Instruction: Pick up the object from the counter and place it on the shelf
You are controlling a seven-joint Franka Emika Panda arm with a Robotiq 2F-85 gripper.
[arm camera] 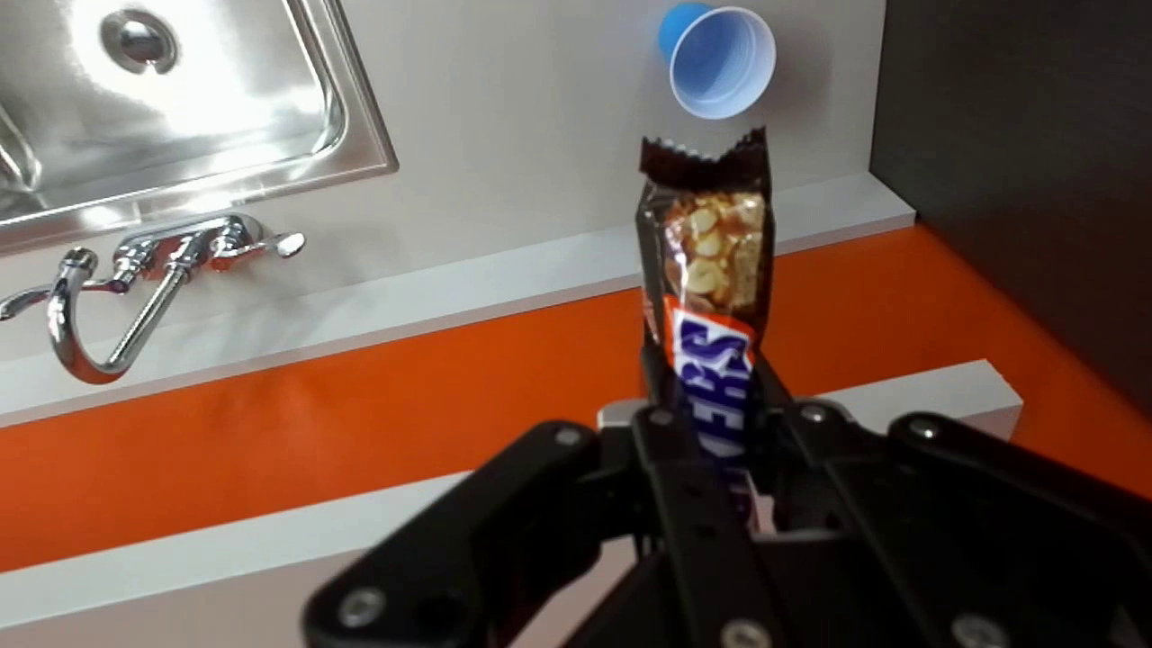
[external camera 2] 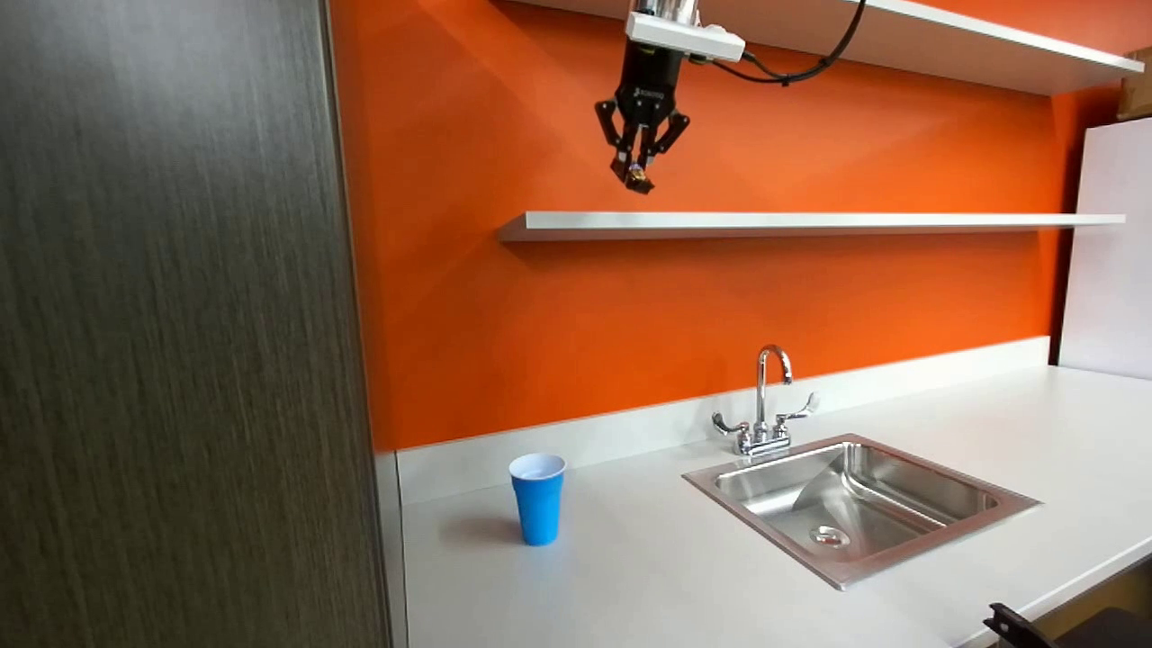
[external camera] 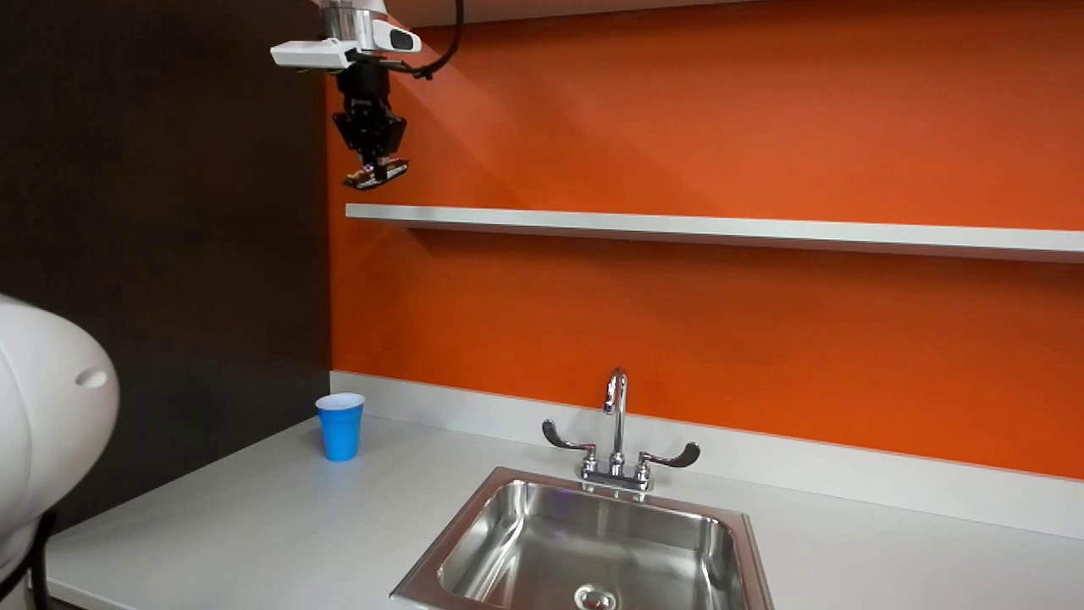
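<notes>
The object is a dark brown wrapped candy bar (arm camera: 706, 252) with a purple and white label. My gripper (arm camera: 708, 387) is shut on it, and its far end sticks out past the fingertips. In both exterior views the gripper (external camera: 375, 159) (external camera 2: 635, 160) points down and holds the bar (external camera: 364, 178) (external camera 2: 640, 184) above the level of the shelf, near the shelf's end by the dark panel. The bar is apart from the shelf (external camera: 677, 224) (external camera 2: 810, 222), which also shows in the wrist view (arm camera: 225, 558). The pale counter (external camera: 212, 517) (external camera 2: 630, 585) lies far below.
A blue cup (external camera: 341, 432) (external camera 2: 539, 504) stands on the counter near the dark panel (external camera: 169, 212) (external camera 2: 180, 360). The steel sink (external camera: 754, 559) and chrome faucet (external camera: 619, 415) are beside it. An upper shelf (external camera 2: 900, 49) hangs above, close to the arm. The orange wall is behind.
</notes>
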